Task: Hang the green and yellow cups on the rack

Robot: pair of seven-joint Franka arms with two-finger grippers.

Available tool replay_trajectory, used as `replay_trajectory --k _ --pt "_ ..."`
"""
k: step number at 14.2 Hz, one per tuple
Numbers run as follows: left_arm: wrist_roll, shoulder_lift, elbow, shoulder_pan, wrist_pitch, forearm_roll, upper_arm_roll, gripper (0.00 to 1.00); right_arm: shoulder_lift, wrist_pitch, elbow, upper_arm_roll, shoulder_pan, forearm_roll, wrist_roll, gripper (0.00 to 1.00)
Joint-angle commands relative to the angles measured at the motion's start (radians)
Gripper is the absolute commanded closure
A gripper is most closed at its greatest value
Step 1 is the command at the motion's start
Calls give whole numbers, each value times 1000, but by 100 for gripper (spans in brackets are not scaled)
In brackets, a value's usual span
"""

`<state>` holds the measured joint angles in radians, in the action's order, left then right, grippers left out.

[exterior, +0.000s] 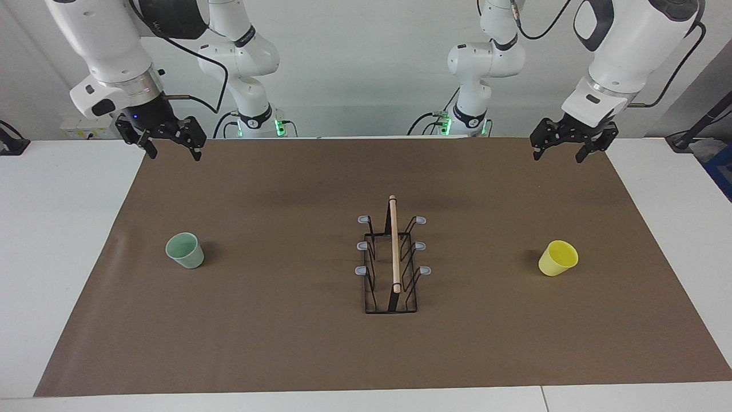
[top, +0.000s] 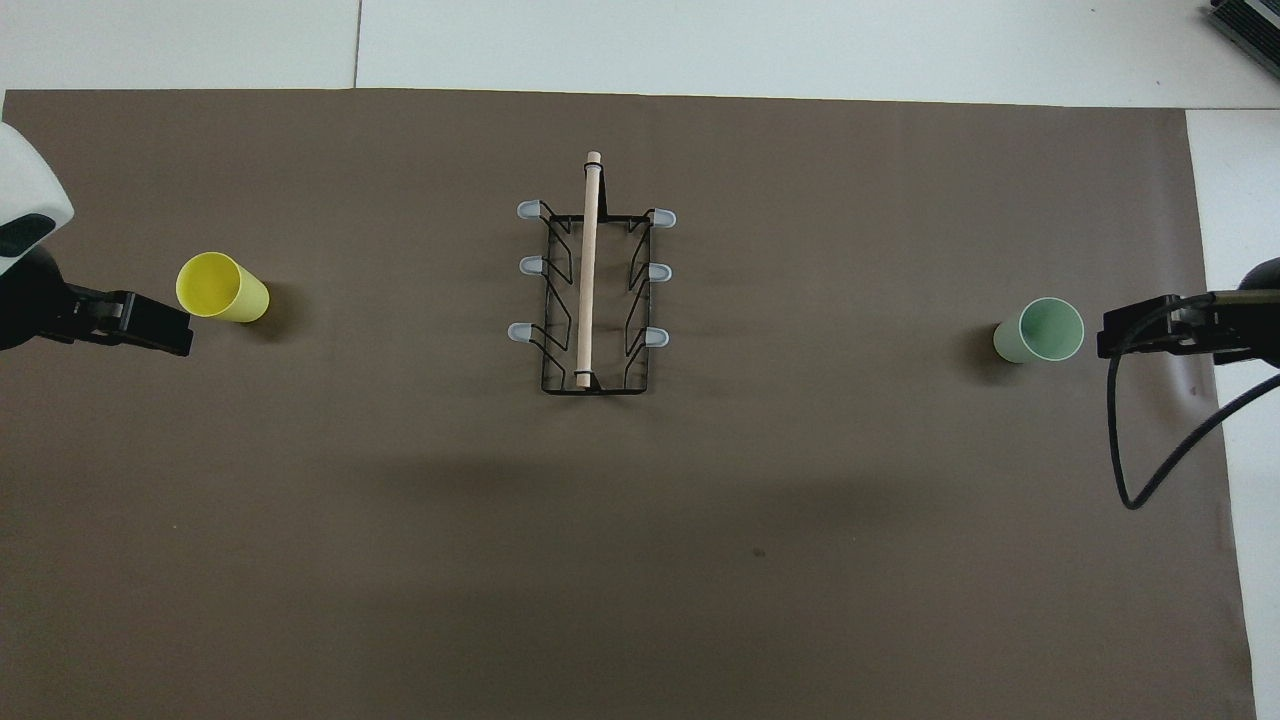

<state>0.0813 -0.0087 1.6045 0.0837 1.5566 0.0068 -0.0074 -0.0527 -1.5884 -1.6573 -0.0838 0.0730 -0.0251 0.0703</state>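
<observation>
In the facing view, nearest the camera lies the bare edge of the brown mat (exterior: 286, 355) that covers the white surface (exterior: 57, 257). On the mat's middle stands the rack (exterior: 392, 269), its wooden rod (exterior: 394, 246) running lengthwise from the robots' end toward the camera, three grey-tipped prongs jutting out to each side, none carrying a cup. The green cup (exterior: 186, 250) stands toward the right arm's end of the surface, well apart from the rack, mouth up. The yellow cup (exterior: 558, 258) sits toward the left arm's end, equally well apart, its mouth also open upward. The right gripper (exterior: 171, 146) hangs over one side of the mat with its fingers spread and holding nothing; the left gripper (exterior: 559, 150) hangs over the other side, fingers likewise spread and empty. A pale wall rises past the arm bases, where small green lights glow. No writing can be read. In the overhead view, the rack (top: 594, 290) again shows its long axis running away from the robots, the yellow cup (top: 222, 288) beside the left gripper (top: 150, 325), the green cup (top: 1040, 330) beside the right gripper (top: 1140, 330).
</observation>
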Motion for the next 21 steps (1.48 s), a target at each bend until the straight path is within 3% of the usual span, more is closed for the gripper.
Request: replay_trajectory --k 1,7,9,11,12,15,18,21 --pt "17 -28 31 -10 -6 -13 -3 0 2 -1 1 4 -1 13 16 0" --pt "18 -37 32 -10 -23 -13 -3 0 1 -1 -5 4 -2 20 16 0" --pt "12 -36 32 -10 -21 -13 -3 0 -48 -10 -102 4 -1 22 66 0" --pt "8 -30 31 -18 -18 -22 -3 0 -53 -106 -137 1 -2 91 105 0" --pt "8 -24 28 -28 -17 -30 -3 0 -36 -122 -136 2 -2 61 89 0" --pt "6 41 0 -60 -12 -54 -2 0 136 -26 -11 4 -21 33 33 0" --pt "-3 178 -142 -91 -18 -71 1 0 412 62 248 4 -30 31 -67 0" --pt "-119 307 -259 -91 -1 -96 35 0 507 -21 269 6 -42 33 -207 0"
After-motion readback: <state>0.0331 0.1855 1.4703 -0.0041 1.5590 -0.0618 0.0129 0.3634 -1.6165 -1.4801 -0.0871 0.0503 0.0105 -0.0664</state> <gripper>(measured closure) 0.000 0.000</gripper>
